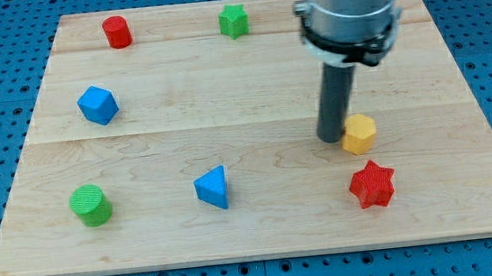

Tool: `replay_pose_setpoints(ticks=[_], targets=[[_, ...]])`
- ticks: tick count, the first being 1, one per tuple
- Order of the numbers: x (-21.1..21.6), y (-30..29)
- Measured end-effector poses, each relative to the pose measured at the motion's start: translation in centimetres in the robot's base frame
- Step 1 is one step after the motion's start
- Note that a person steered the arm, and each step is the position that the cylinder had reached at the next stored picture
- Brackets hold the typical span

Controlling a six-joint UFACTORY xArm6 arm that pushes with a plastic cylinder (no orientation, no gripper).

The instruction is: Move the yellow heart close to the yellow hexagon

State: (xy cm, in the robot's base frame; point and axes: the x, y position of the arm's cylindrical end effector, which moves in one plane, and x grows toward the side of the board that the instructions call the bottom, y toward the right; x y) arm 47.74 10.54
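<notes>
A yellow block [360, 133], hexagon-like in outline, lies on the wooden board [263, 218] at the view's right of centre. My tip [332, 139] stands right at its left side, touching or nearly touching it. No second yellow block shows; the arm's body covers part of the board at the view's top right, so anything there is hidden.
A red star [373, 185] lies just below the yellow block. A blue triangle [213, 187] and a green cylinder [90, 205] lie at the bottom left. A blue cube-like block [97, 105], a red cylinder [116, 32] and a green star [233, 20] lie towards the top.
</notes>
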Motion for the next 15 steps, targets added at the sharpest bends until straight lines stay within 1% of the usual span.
replay_pose_setpoints(ticks=[1, 2, 3, 4, 5, 6, 7, 8, 9, 10, 11, 12, 13, 14, 15], targets=[[-0.7, -1.8], [-3.7, -0.4], [-9.2, 4.9], [-11.3, 11.1], [-11.3, 13.3], [-12.9, 16.2], [-18.9, 16.6], [-26.1, 15.3], [-28.6, 5.7], [-23.2, 4.2], [-20.6, 6.2], [-25.9, 3.4], [-25.0, 9.6], [-22.0, 9.6], [-16.6, 11.0]])
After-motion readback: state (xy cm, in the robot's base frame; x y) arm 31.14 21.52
